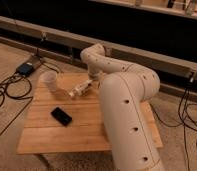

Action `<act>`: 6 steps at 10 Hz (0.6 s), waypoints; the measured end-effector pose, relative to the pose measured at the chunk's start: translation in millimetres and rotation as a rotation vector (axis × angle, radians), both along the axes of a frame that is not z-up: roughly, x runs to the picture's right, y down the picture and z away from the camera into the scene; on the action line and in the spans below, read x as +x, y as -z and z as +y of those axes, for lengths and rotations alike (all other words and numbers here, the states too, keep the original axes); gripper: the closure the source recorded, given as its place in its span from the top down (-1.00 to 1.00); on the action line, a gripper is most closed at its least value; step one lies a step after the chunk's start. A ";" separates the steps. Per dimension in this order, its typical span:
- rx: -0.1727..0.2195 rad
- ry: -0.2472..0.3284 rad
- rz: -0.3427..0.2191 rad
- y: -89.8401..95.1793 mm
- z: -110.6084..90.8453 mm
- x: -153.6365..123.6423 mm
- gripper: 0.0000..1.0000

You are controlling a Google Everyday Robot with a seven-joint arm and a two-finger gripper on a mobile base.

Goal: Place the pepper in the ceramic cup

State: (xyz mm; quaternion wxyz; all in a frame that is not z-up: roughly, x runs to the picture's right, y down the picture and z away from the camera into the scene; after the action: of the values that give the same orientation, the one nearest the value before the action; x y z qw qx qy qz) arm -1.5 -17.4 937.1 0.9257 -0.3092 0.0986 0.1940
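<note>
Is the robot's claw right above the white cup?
No, the gripper is low over the wooden table, well to the right of the ceramic cup, not above it.

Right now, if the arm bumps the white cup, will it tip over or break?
Probably tips: the cup looks tallish and stands free. Being round, it would likely roll, and it sits near the table corner, so it might fall and chip. The shut tool is well to the right of it, low over the table.
</note>
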 end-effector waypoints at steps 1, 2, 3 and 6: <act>0.009 0.005 -0.018 5.6 -4.8 -10.3 -1.00; 0.019 0.008 -0.036 10.8 -10.3 -21.0 -1.00; 0.027 0.012 -0.050 14.3 -14.0 -30.6 -1.00; 0.054 0.025 -0.106 22.1 -27.7 -68.7 -1.00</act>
State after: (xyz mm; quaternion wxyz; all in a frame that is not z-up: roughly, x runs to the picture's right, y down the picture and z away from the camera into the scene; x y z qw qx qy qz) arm -70.2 -45.1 915.0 0.9400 -0.2928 0.0480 0.1682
